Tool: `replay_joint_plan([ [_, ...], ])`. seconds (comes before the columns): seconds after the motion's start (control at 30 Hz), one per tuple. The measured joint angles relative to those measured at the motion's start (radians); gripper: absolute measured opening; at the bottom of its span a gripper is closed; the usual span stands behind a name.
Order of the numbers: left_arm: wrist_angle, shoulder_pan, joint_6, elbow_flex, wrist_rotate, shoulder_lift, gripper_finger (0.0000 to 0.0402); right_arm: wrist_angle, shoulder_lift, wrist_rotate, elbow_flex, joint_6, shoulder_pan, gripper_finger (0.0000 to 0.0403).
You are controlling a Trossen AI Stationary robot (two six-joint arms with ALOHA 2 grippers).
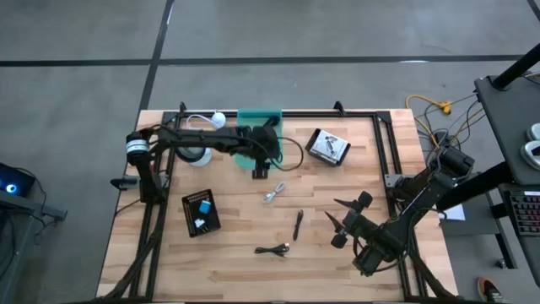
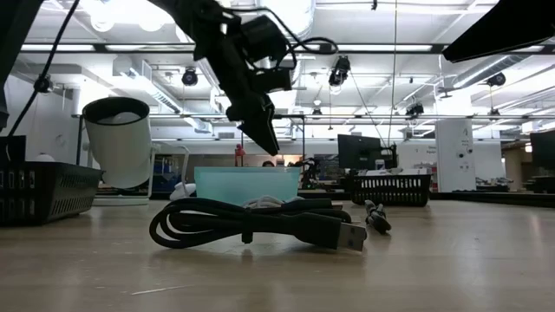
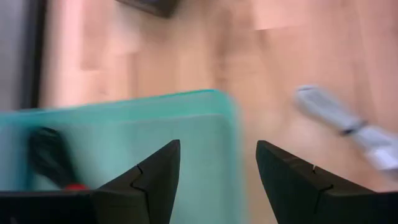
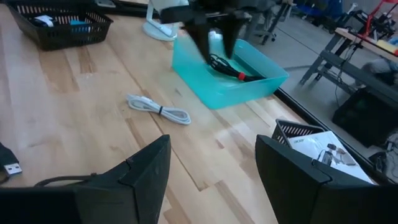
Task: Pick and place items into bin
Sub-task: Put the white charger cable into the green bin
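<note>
The teal bin (image 1: 251,118) sits at the table's far middle, and a black cable with a red part (image 3: 51,157) lies inside it. My left gripper (image 3: 217,155) hangs open and empty above the bin's near wall (image 2: 247,184). On the wood rest a silver-white cable (image 1: 274,193), a short bundled black cable and a coiled black cable (image 1: 275,249), the last also close to the low view (image 2: 251,221). My right gripper (image 1: 336,215) waits open over the table's near right, clear of everything.
A black tray with a small blue item and white pieces (image 1: 201,212) lies near left. A second black tray with a white printed card is far right of the bin. A white cup-like object (image 1: 194,154) stands left of the bin. Black rails (image 1: 384,156) frame the table.
</note>
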Motion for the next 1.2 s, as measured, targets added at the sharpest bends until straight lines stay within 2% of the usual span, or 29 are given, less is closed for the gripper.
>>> replay_joint_plan([
  [0.27,-0.030,-0.149,-0.547,-0.007,0.001,-0.011,0.0195,0.001,0.000,-0.021,-0.002,-0.006,0.000,0.0219],
  [0.47,-0.029,-0.218,-0.752,-0.026,0.005,-0.010,0.0195,0.000,0.000,-0.033,-0.002,-0.008,0.000,0.0219],
  [0.8,0.005,-0.245,-0.919,-0.115,0.000,-0.009,0.0195,0.003,0.000,-0.103,-0.004,-0.023,0.000,0.0219],
  [1.0,0.127,-0.251,-0.966,-0.167,0.000,-0.009,0.0195,0.003,0.000,-0.103,-0.004,-0.023,0.000,0.0219],
  [1.2,0.134,-0.258,-0.969,-0.182,0.000,0.017,0.0195,0.003,0.000,-0.103,-0.004,-0.028,0.000,0.0219],
])
